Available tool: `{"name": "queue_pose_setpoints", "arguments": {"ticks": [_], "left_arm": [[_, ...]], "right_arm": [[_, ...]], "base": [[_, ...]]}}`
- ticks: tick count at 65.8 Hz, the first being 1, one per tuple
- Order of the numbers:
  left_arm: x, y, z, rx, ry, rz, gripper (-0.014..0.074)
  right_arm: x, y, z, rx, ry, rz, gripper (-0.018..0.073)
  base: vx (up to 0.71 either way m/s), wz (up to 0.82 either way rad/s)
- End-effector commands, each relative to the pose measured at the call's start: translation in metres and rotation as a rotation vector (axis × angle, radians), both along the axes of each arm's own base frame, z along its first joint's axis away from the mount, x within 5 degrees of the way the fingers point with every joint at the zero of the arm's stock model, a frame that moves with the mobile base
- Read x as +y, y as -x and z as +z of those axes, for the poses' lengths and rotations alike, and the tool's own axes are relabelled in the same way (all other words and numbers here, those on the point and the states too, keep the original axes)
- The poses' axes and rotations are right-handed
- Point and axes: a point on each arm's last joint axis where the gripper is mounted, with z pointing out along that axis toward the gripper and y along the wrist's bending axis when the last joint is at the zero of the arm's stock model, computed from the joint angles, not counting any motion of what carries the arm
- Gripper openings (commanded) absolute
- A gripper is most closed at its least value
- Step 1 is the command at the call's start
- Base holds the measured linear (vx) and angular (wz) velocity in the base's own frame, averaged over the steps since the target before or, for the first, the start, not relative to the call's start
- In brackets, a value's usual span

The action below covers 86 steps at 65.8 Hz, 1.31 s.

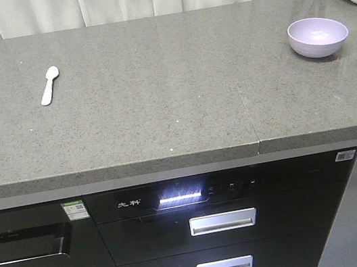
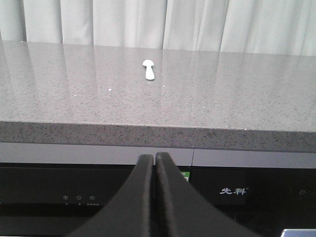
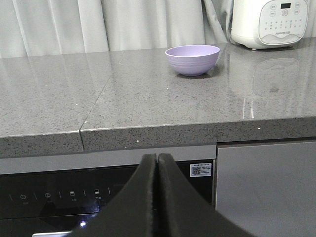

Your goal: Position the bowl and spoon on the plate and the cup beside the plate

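1. Our left claw [image 2: 154, 159] & right claw [image 3: 156, 159] are each pressed together, empty, below the counter [image 1: 161, 109] edge.
2. Spoon [image 1: 50, 85] lies far left, bowl [image 1: 318, 36] far right, well apart. Plate & cup not in view.
3. We judge no step begun; next: open a claw, reach up.

Curved black fingers [image 2: 133, 207], apparently matte.

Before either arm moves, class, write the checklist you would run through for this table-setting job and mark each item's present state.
1. Spoon lies free on the countertop: ok.
2. Bowl upright and empty: ok.
3. Plate located: not ok, no view shows it.
4. Cup located: not ok, no view shows it.
5. Left pincer open: not ok, shut.
6. Right pincer open: not ok, shut.
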Motion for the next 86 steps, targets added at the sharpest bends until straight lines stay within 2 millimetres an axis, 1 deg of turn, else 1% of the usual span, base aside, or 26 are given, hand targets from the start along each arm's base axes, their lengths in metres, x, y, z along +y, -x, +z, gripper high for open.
{"name": "queue_pose_setpoints", "arguments": {"ticks": [1,86], "left_arm": [[-0.0001,-0.0003,-0.0029,-0.057,0.010,0.000,-0.0006],[-0.0001,-0.0003,-0.0029,-0.057,0.010,0.000,-0.0006]], "right_arm": [[0.0000,0.0000,0.0017,-0.068,0.015,0.001,-0.0005],[0.0000,0.0000,0.0017,-0.068,0.015,0.001,-0.0005]], "base": [[0.04,0.00],[0.04,-0.01]]}}
